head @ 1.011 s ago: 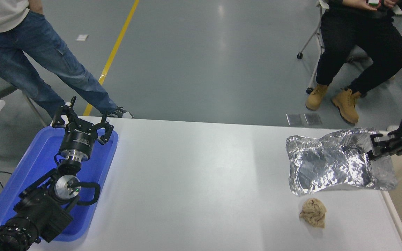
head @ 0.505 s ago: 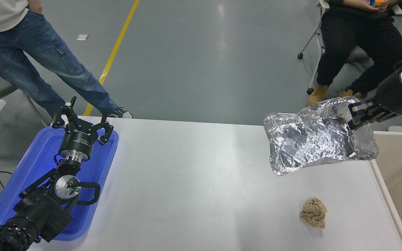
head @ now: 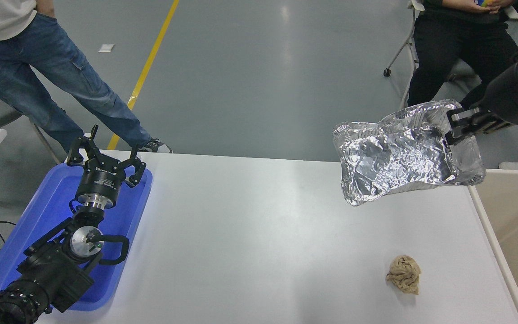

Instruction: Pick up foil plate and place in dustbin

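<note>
Grey workshop floor with a yellow line (head: 151, 58) beyond the white table (head: 250, 243). Standing person in jeans (head: 52, 76) off the far left corner; seated person in dark trousers (head: 457, 49) off the far right corner.

Foil plate (head: 398, 157): lifted clear of the table, hanging tilted above the far right corner, wrinkled, bright silver. Right gripper (head: 454, 128): clamped on the plate's right-hand rim, arm entering from the right edge of the view.

Dustbin (head: 481, 211): just beside the table's right edge, off-white rim and beige inside partly in view. Plate's right end near the bin's far rim, not seen inside it.

Tan paper wad (head: 404, 273): resting on the table near the near right corner, well apart from the plate.

Blue tray (head: 38, 216): along the table's left edge. Left gripper (head: 106, 155): parked over the tray's far end, fingers spread, holding nothing.
</note>
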